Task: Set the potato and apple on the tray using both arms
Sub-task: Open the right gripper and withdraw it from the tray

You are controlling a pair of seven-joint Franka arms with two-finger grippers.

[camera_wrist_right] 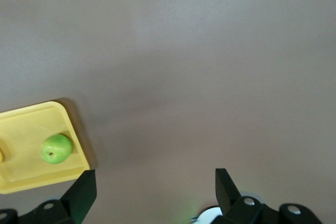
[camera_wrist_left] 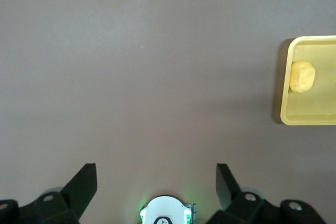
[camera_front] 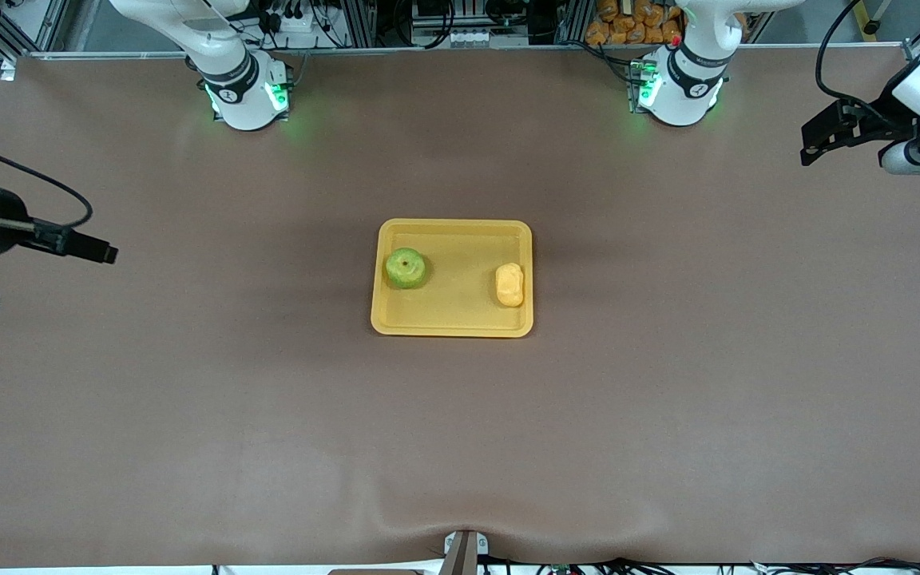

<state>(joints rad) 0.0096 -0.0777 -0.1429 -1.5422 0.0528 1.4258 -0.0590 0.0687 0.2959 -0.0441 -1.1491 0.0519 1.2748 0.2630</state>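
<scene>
Broadly: brown surface (camera_front: pixel 188 415) w/ tray (camera_front: pixel 452 326) lying mid-surface, both robot bases along the edge farthest from the front cam. Left arm raised over its own end of surface, left gripper (camera_wrist_left: pixel 156 182) up in air above bare surface, jaws wide apart, holding nothing. Right arm still drawing back over its end, right gripper (camera_wrist_right: pixel 156 184) aloft, jaws spread, empty. Both well apart from tray. On tray: apple (camera_front: pixel 406 267) near the rim toward right arm's end, stem dimple up; potato (camera_front: pixel 509 284) near the rim toward left arm's end; the two not touching, bare tray floor between. Looks like both placements done, task prob. complete; step in hand = retreat/hold clear. To do it well: keep both arms high & outboard, no sweep across tray, no nudge of rim, jaws left apart, motion stopped smoothly so neither item rolls.
</scene>
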